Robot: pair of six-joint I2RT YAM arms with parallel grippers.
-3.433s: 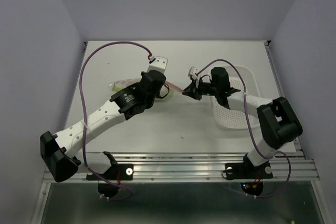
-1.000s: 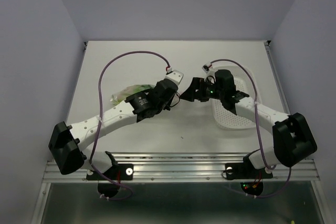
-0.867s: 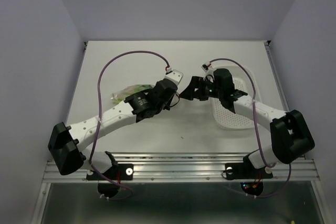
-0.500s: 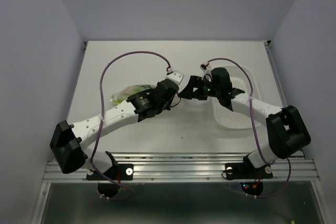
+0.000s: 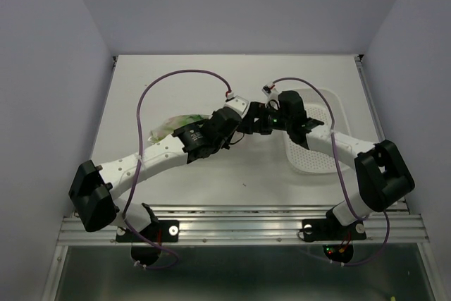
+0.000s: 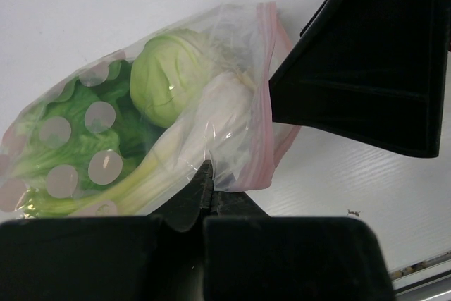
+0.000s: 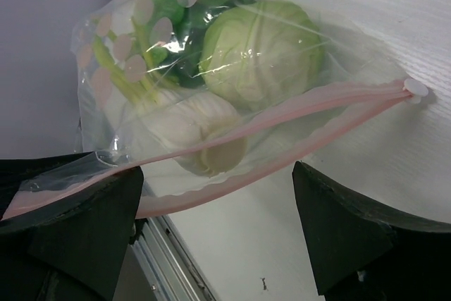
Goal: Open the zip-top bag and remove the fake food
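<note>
The right gripper [image 7: 215, 174], jaws wide apart, is edging in from three o'clock onto the pink mouth of the zip-top bag [image 7: 127, 114], which the left gripper [image 6: 206, 192] is pinching near the counter [image 5: 211, 75]'s middle, fake food [image 7: 261, 51] inside, so opening looks near.

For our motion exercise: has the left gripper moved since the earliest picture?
Yes. The left gripper shifted right, closer to the white tray.

The white table [image 5: 176, 82] carries the zip-top bag [image 5: 170, 124] and a perforated tray [image 5: 313, 156].
</note>
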